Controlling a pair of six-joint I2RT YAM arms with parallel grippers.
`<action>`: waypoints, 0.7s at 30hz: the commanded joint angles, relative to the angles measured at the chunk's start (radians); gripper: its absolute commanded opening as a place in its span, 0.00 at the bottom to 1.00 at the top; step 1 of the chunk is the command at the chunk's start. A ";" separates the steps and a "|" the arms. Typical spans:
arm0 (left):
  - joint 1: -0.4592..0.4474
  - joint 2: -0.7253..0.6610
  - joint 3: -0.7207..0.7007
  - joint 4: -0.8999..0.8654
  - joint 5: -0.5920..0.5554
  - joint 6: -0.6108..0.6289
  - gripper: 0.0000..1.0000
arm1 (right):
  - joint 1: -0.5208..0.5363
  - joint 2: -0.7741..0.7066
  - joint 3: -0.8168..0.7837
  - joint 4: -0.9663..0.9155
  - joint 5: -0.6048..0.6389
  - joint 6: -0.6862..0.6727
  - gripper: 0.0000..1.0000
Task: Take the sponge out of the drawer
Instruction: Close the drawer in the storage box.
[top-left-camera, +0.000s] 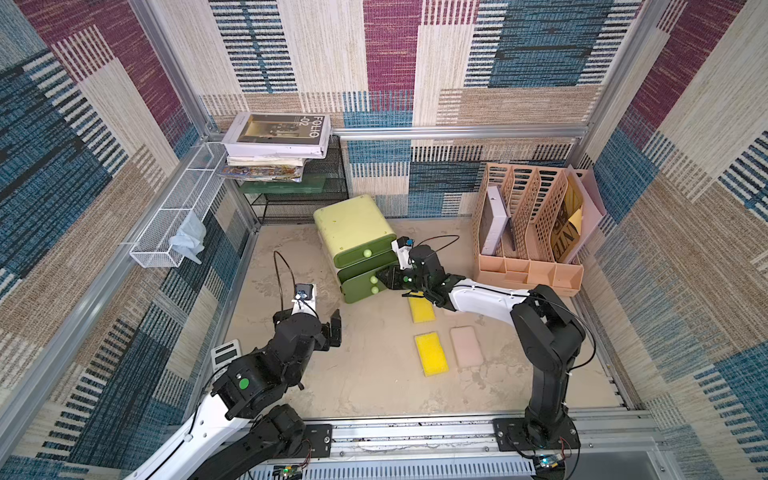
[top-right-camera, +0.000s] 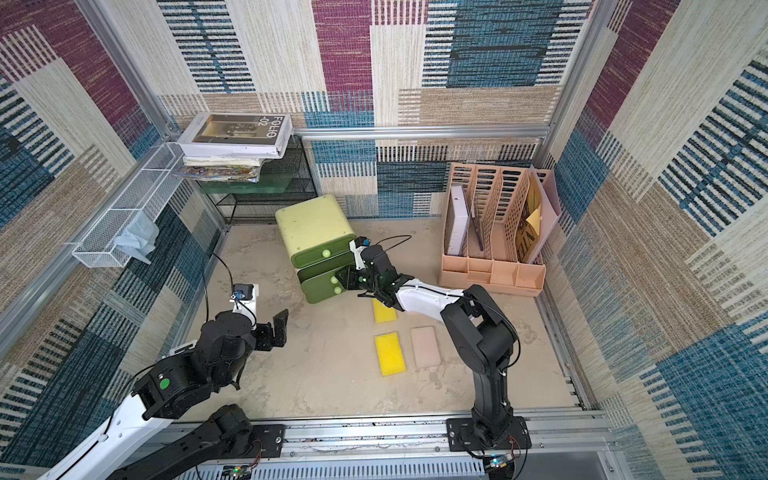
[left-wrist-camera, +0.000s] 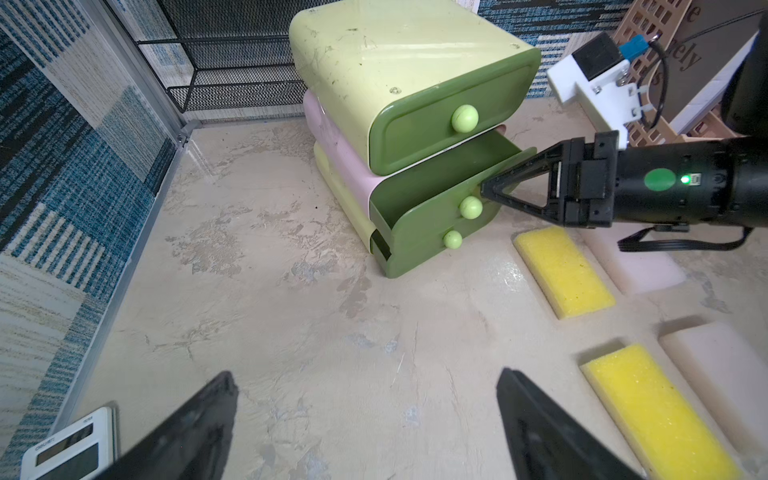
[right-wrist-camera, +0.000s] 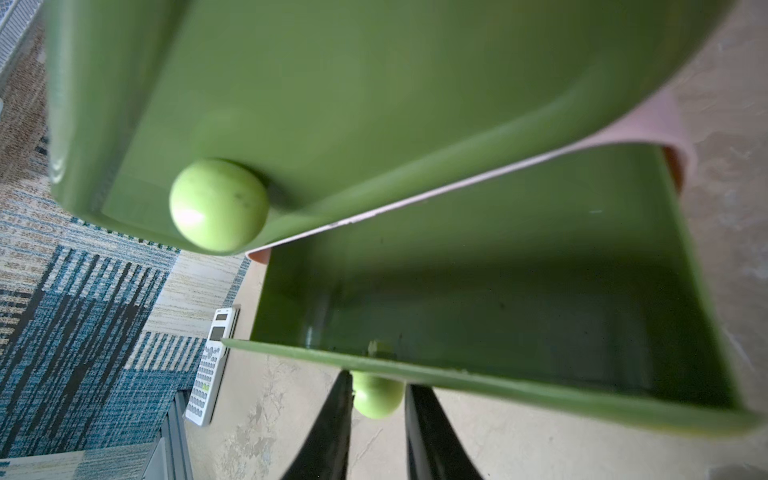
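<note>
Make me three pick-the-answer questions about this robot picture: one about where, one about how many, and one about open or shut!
1. Which drawer's knob is the right hand at? A middle B top C bottom
2. How many yellow sponges lie on the table? A one B two C four
3. The middle drawer is: A shut B lifted out C partly open
Answers: 1 A, its fingers flank the middle knob; 2 B, two yellow ones lie there; 3 C, its green inside shows.
</note>
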 joint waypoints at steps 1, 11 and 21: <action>0.003 -0.003 0.002 0.012 0.006 0.007 1.00 | 0.002 0.012 0.014 0.063 0.020 0.022 0.23; 0.006 -0.005 0.002 0.012 0.007 0.007 1.00 | 0.010 0.054 0.033 0.115 0.050 0.059 0.15; 0.011 -0.006 0.003 0.014 0.009 0.007 1.00 | 0.014 0.082 0.037 0.181 0.069 0.107 0.11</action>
